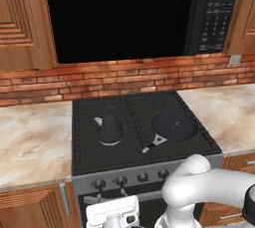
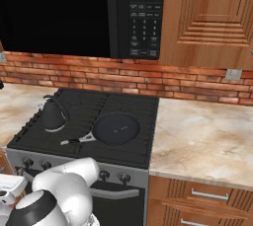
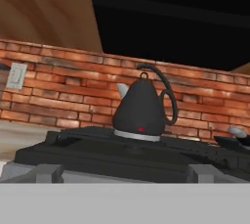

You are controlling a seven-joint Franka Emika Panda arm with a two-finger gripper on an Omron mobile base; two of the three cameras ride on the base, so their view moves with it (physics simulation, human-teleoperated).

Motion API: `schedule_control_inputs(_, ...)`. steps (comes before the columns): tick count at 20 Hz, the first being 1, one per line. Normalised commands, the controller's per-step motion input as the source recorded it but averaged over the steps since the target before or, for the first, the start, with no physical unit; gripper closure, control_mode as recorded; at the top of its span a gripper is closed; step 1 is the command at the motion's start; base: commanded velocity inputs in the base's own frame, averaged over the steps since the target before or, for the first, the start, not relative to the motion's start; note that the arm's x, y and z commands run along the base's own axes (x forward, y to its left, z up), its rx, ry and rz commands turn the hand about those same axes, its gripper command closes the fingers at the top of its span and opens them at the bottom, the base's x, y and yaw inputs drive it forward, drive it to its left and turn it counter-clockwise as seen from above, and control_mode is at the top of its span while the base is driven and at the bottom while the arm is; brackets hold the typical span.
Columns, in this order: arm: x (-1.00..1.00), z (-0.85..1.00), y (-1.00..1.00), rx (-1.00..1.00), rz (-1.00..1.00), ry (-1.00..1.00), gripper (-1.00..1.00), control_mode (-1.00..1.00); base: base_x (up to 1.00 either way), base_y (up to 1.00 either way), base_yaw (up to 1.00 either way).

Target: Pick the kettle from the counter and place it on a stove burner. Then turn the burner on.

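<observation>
The kettle (image 1: 110, 128) is being carried upright by the stove burner (image 1: 99, 145) at the stove's left side, spout turned toward the left, well apart from the marble table (image 1: 30, 142). A black pan (image 1: 173, 125) is being supported by the right-hand grate beside it. The pincer is being kept spread wide, with nothing gripped, low before the knobs (image 1: 121, 180).

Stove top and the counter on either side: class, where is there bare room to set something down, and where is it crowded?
Bare: the counter left of the stove, and the stretch right of it up to the brick wall. Also the back grates behind the pan. Crowded: the front grates, where the kettle and pan sit side by side.
</observation>
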Motion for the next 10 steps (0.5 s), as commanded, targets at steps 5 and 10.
schedule_control_inputs(5, 0.0, 0.0, 0.0, 0.0, 0.0, 0.0, -1.0, -1.0, 0.0, 0.0, 0.0)
schedule_control_inputs(10, 0.06, 0.0, 0.0, 0.0, 0.0, 0.0, -1.0, -1.0, 0.0, 0.0, 0.0)
